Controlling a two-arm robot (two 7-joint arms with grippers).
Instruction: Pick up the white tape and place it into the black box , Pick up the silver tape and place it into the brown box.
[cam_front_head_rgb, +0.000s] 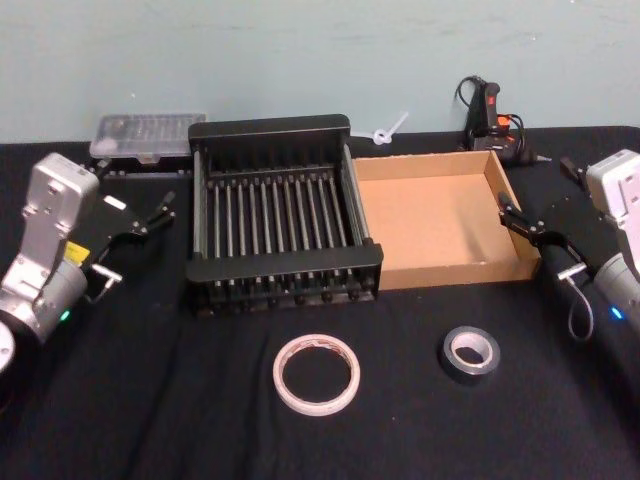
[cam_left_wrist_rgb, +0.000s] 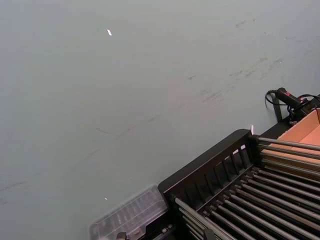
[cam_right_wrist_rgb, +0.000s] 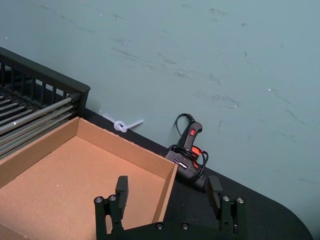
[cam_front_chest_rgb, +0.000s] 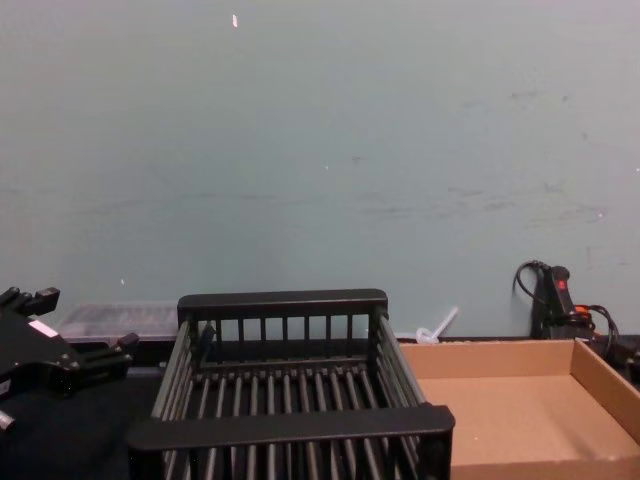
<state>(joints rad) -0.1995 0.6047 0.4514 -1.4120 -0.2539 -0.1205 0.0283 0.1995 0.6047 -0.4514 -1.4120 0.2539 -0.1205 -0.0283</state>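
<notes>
White tape (cam_front_head_rgb: 317, 373) lies flat on the black table (cam_front_head_rgb: 150, 400), front centre, in front of the crate (cam_front_head_rgb: 283, 215). Silver tape (cam_front_head_rgb: 470, 354) lies flat to its right, apart from it, in front of the brown box (cam_front_head_rgb: 445, 225). Nothing touches either roll.

Crate and brown box sit side by side mid-table, walls touching, crate on the left. Nothing inside either one.

Left gripper (cam_front_head_rgb: 133, 228) hangs off the crate's left side, above the table, fingers spread, holding nothing. Right gripper (cam_front_head_rgb: 527, 228) hangs at the brown box's right wall, released too; its wrist view shows the two fingers (cam_right_wrist_rgb: 122, 190) wide apart, one over the box's corner, the other over the table outside it.

Behind the boxes along the wall: clear plastic case (cam_front_head_rgb: 148, 135) back left, white plastic bit (cam_front_head_rgb: 389, 130) behind the box seam, black glue gun (cam_front_head_rgb: 490, 120) with orange switch back right.
</notes>
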